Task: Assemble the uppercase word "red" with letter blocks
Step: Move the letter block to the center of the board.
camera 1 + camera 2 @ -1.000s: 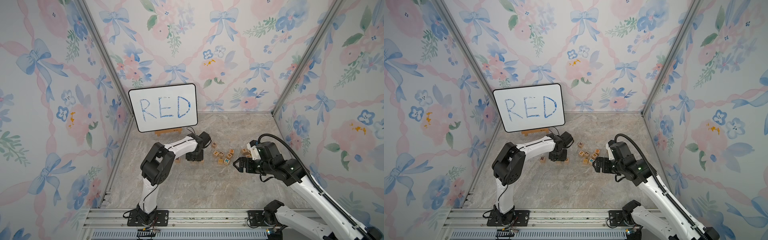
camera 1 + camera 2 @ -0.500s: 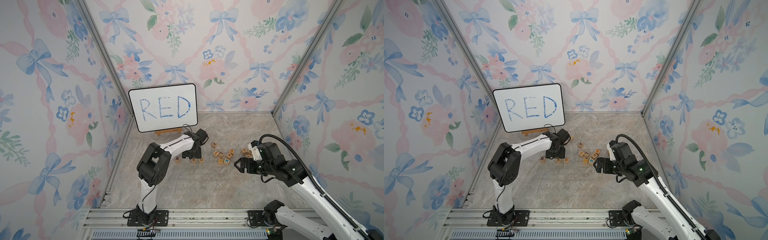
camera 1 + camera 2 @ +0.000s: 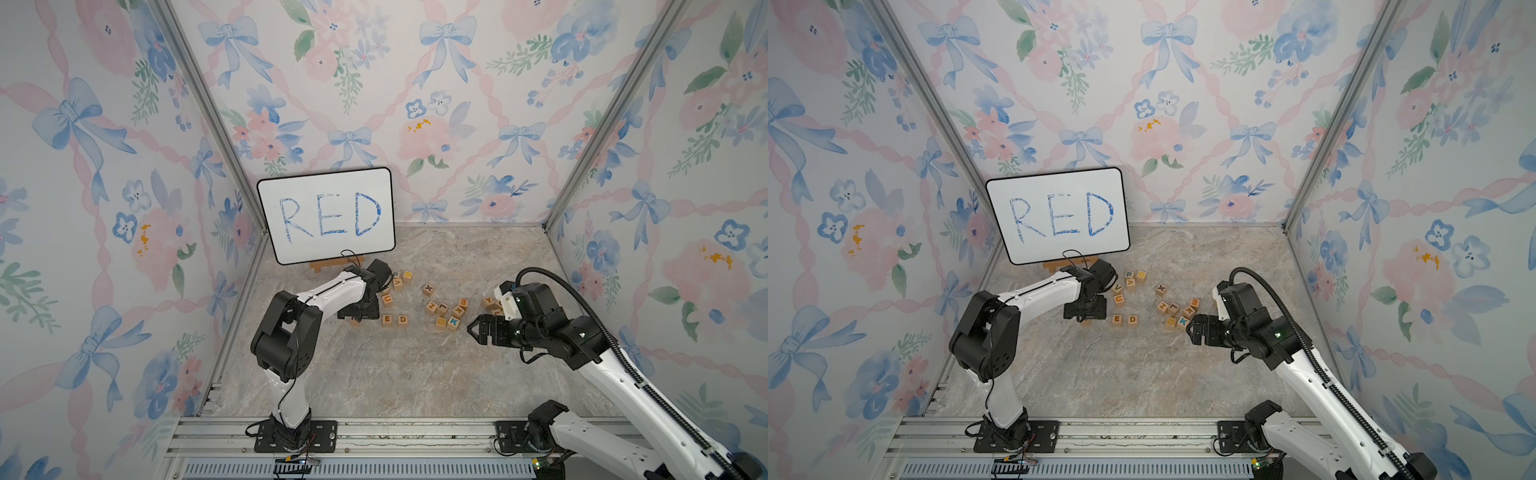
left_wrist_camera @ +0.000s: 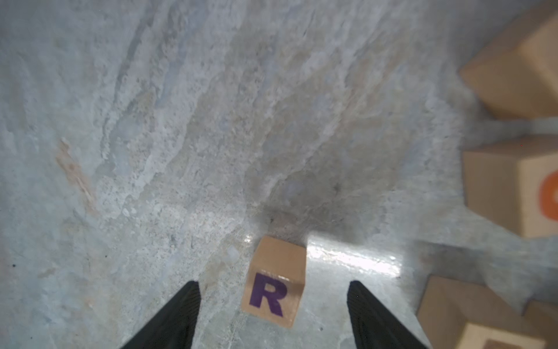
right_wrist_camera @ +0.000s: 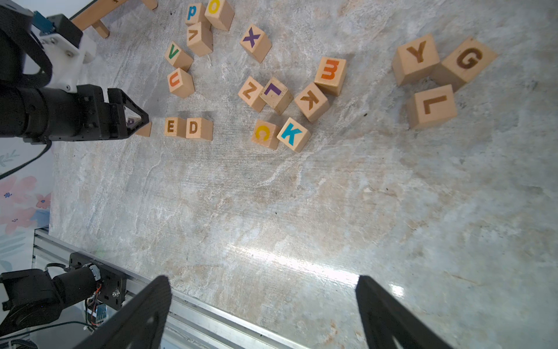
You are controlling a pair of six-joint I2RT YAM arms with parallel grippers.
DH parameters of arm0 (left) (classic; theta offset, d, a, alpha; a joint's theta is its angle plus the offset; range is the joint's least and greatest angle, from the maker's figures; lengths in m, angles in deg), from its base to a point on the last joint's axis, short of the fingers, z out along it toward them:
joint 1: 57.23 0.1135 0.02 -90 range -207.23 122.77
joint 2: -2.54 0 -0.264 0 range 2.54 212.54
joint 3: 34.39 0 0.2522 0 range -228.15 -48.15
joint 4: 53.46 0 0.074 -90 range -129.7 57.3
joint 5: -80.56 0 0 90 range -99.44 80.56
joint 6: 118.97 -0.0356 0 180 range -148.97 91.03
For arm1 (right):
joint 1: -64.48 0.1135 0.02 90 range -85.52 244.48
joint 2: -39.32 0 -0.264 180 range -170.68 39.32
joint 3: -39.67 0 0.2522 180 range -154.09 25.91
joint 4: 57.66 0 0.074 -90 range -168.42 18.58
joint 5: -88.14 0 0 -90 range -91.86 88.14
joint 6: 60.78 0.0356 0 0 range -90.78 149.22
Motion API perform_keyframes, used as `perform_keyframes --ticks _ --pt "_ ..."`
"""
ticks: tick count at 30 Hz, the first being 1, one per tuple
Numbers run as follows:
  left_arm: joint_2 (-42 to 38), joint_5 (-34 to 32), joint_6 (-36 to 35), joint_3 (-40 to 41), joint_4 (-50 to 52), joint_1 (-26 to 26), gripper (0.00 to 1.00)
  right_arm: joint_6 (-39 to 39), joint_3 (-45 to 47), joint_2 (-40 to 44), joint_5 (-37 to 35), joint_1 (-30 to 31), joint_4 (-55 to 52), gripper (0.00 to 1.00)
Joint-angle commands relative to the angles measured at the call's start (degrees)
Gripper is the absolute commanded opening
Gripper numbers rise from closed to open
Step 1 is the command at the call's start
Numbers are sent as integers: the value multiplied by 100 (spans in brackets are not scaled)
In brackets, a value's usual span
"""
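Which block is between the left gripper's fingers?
The R block, purple letter, lying free inside the open left gripper; the E block and D block sit outside, side by side.

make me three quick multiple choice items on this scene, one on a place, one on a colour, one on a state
1. Where is the E block?
A. between the R block and the D block
B. on top of the D block
C. alone, touching nothing

2. What colour is the letter on the X block?
A. green
B. purple
C. orange

3. How does the left gripper stand?
A. shut on the R block
B. shut and empty
C. open, with the R block between its fingers, untouched

Answers:
1 A: the right wrist view shows E against D, with the R block on E's other side.
2 B: the X shows plainly purple in the right wrist view.
3 C: the left wrist view shows bare floor between each finger and the block.
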Motion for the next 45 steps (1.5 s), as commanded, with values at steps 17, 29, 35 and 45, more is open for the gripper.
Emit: perform_keyframes --ticks 17,29,35,45 --pt "156 202 -303 217 -251 43 64 -69 26 -24 47 -47 -26 97" --pt "182 332 -534 418 -515 132 40 -73 36 -64 46 -46 -26 97" --pt "153 421 -546 394 -514 120 24 -60 21 -68 49 -47 -9 97" --pt "148 734 -455 99 -525 -161 24 -32 43 -79 72 -47 44 97"
